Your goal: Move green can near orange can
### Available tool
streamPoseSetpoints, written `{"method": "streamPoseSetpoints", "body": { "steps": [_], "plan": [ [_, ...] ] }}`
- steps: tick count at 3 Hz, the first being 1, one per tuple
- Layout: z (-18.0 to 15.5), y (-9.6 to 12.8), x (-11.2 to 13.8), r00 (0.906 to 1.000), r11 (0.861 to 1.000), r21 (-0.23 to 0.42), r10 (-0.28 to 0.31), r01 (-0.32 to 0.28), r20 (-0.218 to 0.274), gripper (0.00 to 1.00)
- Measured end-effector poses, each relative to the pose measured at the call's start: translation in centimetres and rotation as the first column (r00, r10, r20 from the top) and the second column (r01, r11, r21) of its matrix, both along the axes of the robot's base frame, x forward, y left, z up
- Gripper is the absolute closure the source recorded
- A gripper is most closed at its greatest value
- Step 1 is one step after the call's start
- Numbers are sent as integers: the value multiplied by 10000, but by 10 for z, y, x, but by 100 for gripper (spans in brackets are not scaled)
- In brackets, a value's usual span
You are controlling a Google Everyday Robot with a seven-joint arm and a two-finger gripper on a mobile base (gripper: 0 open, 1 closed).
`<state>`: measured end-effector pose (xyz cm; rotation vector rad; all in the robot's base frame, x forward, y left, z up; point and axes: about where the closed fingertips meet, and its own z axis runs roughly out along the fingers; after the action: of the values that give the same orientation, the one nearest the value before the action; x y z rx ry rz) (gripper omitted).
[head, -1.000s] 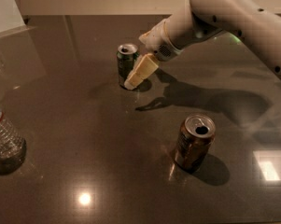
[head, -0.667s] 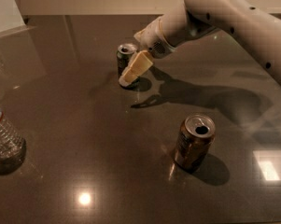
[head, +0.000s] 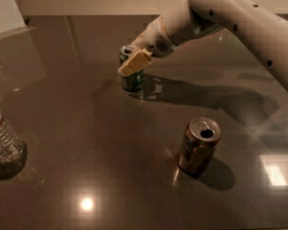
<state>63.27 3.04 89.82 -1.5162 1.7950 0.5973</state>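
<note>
The green can (head: 133, 80) stands upright on the dark table (head: 86, 143), left of centre and towards the back. My gripper (head: 130, 66) reaches in from the upper right on a pale arm and sits at the can's upper part, covering its front side just below the silver top. The orange can (head: 198, 146) stands upright nearer the front and to the right, well apart from the green can and from the gripper.
A clear plastic water bottle (head: 5, 145) stands at the left edge of the table. My arm (head: 239, 18) crosses the upper right of the view. A pale wall runs along the table's far edge (head: 86, 15).
My gripper has moved left and slightly up, from beside the green can's right side to over its upper part. Both cans stay where they were.
</note>
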Motion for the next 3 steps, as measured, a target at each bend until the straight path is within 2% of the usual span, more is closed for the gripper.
{"method": "streamPoseSetpoints", "body": {
  "steps": [1,2,3],
  "plan": [
    [8,-6,-4,9998,9998,-159,69,-72,-199,64],
    [29,-27,-14,9996,9996,-248,130,-136,-269,88],
    [49,-58,-27,9995,9996,-219,194,-199,-237,100]
  ]
}}
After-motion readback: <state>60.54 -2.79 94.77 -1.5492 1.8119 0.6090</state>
